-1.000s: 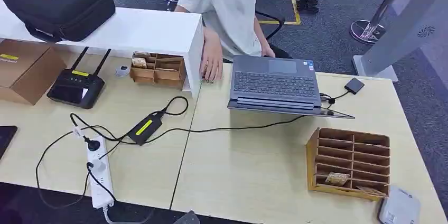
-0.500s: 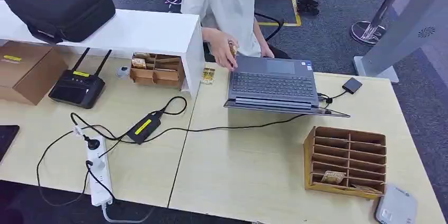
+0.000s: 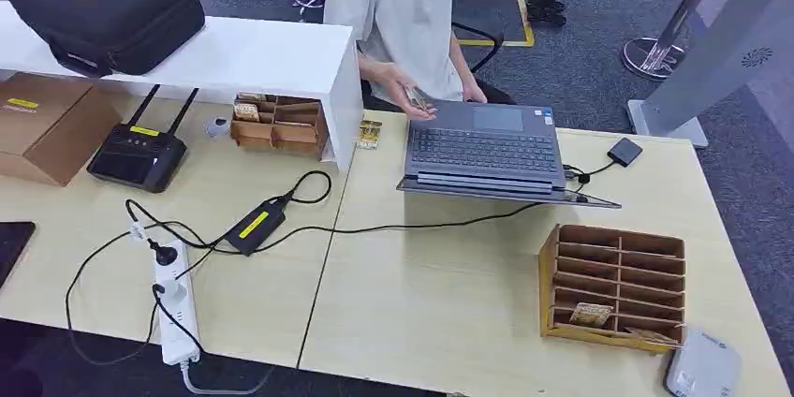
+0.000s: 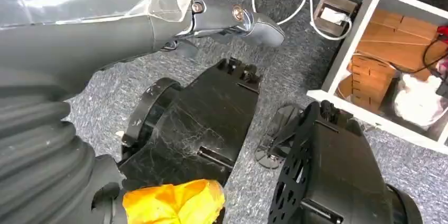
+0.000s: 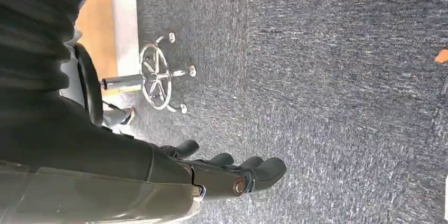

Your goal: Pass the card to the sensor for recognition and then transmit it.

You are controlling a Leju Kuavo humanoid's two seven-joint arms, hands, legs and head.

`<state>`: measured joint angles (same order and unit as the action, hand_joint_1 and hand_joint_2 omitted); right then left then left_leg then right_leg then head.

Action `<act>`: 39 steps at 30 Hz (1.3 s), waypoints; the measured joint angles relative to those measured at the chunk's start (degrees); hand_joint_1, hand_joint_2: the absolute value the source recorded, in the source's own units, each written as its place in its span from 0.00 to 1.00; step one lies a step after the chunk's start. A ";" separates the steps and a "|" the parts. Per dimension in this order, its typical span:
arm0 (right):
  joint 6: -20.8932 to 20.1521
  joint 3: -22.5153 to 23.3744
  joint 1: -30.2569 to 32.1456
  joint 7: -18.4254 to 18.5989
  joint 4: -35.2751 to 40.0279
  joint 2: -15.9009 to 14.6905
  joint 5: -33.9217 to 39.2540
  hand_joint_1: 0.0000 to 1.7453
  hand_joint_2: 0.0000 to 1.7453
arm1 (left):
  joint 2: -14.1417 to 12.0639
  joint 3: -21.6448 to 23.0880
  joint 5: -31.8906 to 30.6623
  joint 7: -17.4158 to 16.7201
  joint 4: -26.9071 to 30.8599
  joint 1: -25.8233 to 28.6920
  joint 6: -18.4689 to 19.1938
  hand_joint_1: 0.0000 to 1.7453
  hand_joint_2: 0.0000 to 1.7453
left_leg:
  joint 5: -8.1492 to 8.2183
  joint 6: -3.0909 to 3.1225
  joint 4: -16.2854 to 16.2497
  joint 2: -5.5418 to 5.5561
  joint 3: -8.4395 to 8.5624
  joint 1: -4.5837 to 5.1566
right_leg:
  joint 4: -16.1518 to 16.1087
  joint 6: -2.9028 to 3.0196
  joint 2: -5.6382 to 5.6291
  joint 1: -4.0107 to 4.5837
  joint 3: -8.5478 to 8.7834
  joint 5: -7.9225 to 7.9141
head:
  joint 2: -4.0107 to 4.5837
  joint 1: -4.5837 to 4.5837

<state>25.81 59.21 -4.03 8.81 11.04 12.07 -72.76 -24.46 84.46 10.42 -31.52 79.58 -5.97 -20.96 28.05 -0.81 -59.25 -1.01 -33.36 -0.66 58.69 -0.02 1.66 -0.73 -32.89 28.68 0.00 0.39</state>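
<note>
A person in a light shirt sits behind the desk and holds a small card (image 3: 418, 100) over the far left corner of the open laptop (image 3: 485, 149). A second card (image 3: 368, 134) lies flat on the table beside the white shelf. The small black sensor (image 3: 625, 151) sits right of the laptop on a cable. My left hand (image 4: 232, 17) hangs below the table with straight fingers and holds nothing. My right hand (image 5: 232, 174) hangs over grey carpet, its fingers slightly bent, also holding nothing.
A wooden slotted rack (image 3: 613, 286) with a card in a lower slot stands at the near right, a white device (image 3: 704, 369) beside it. A small wooden box (image 3: 279, 123), a black router (image 3: 137, 154), a power strip (image 3: 174, 308) and cables lie on the left.
The person's hand left the table beside the shelf, uncovering a card lying there, and now holds another card over the laptop's corner. The camera shifted slightly.
</note>
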 joint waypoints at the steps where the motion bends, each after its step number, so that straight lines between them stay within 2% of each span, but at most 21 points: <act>1: -0.02 0.00 -0.01 0.00 0.00 0.02 -0.02 0.00 1.00 | -0.04 0.06 0.24 0.00 0.02 -0.02 0.00 0.00 1.00 | 0.00 0.00 0.00 0.00 0.00 0.00 | 0.00 0.00 0.00 0.00 0.00 0.00 | 0.00 -0.02; 13: -0.11 0.02 -0.08 0.09 -0.02 0.07 -0.11 0.00 1.00 | -1.09 0.22 1.38 -0.02 1.20 -0.05 0.00 0.00 1.00 | -0.01 -0.01 0.01 0.05 -0.01 0.00 | 0.01 0.00 0.04 0.00 0.01 0.00 | 0.00 -0.02; 17: 0.19 0.02 -0.17 1.64 -0.02 0.07 -0.11 0.00 1.00 | -1.38 0.24 2.08 -0.02 1.60 -0.05 0.09 0.00 1.00 | -0.01 -0.01 0.01 0.05 0.00 0.00 | 0.01 0.00 0.04 0.00 0.01 0.00 | 0.00 0.00; 24: 4.48 0.52 -0.21 7.28 -0.02 0.09 0.04 0.00 1.00 | -1.38 0.31 3.78 1.05 1.60 -0.12 0.57 0.00 1.00 | -0.01 -0.01 0.01 0.04 0.01 0.00 | 0.01 0.00 0.04 0.00 0.00 0.00 | 0.00 -0.02; 31: 5.12 1.07 -0.21 8.07 -0.02 0.09 0.04 0.00 1.00 | -1.38 0.35 3.98 1.27 1.60 -0.13 0.61 0.00 1.00 | -0.01 -0.01 0.01 0.04 0.01 0.00 | 0.01 0.00 0.04 0.00 0.00 0.00 | 0.00 0.00; 39: 11.98 2.05 0.00 12.35 -0.02 0.11 0.26 0.00 1.00 | -1.38 0.35 4.31 2.43 1.35 -0.38 1.73 0.00 1.00 | -0.01 -0.01 0.01 0.04 0.01 0.00 | 0.01 0.01 0.04 0.00 0.00 0.00 | 0.00 0.00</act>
<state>37.79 61.27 -4.02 21.16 11.02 12.17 -72.50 -25.83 84.80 14.73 -29.09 80.94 -6.35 -19.23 28.04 -0.82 -59.25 -0.96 -33.35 -0.66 58.70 -0.02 1.69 -0.73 -32.89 28.68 0.00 0.39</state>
